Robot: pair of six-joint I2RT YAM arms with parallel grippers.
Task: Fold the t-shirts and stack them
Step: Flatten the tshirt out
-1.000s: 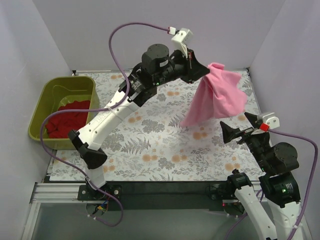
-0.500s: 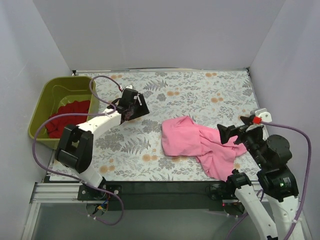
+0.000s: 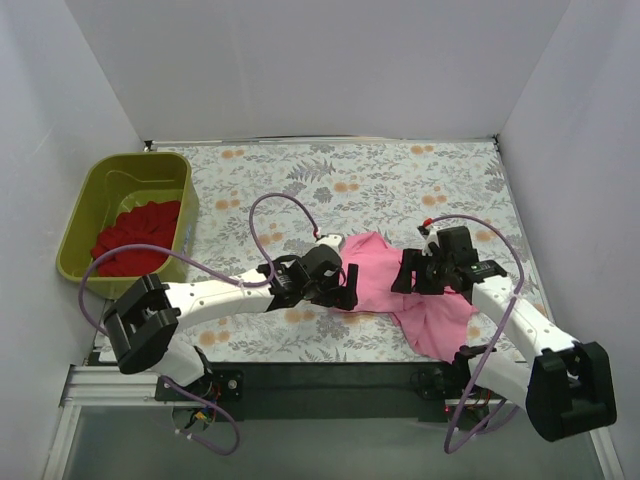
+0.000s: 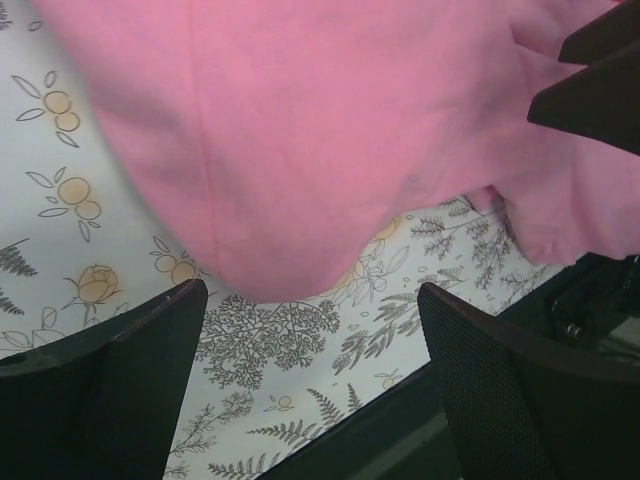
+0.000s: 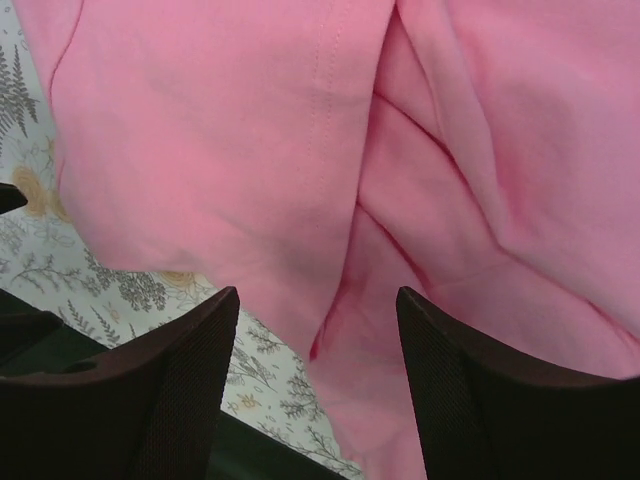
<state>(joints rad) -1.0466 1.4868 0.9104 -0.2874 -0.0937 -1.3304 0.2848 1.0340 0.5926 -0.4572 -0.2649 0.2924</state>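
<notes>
Since a moment ago the pink tee (image 3: 378, 280) has come down out of the air and is now lying rumpled on the table (image 3: 300, 190), near the front edge, and both my arms have swung in low on either side of it. I am holding my left claw (image 3: 349, 284) at the tee's left edge with its jaws standing wide apart and gripping nothing; from that wrist I am seeing a rounded fold of pink cloth lying on the flowered cover just ahead of my fingers (image 4: 120, 380). I am reaching my right claw (image 3: 403, 272) in from the other side, over the creased middle of the tee. Its jaws are parted too, narrower than the left pair, with folds of cloth lying below the gap and nothing clamped. Whether those tips are already touching the fabric I cannot tell from so close. My two claws are facing each other across the tee, near but apart. The red tee (image 3: 135, 240) is lying bunched in the tub (image 3: 72, 225) at the table's left side, well apart from both claws.
</notes>
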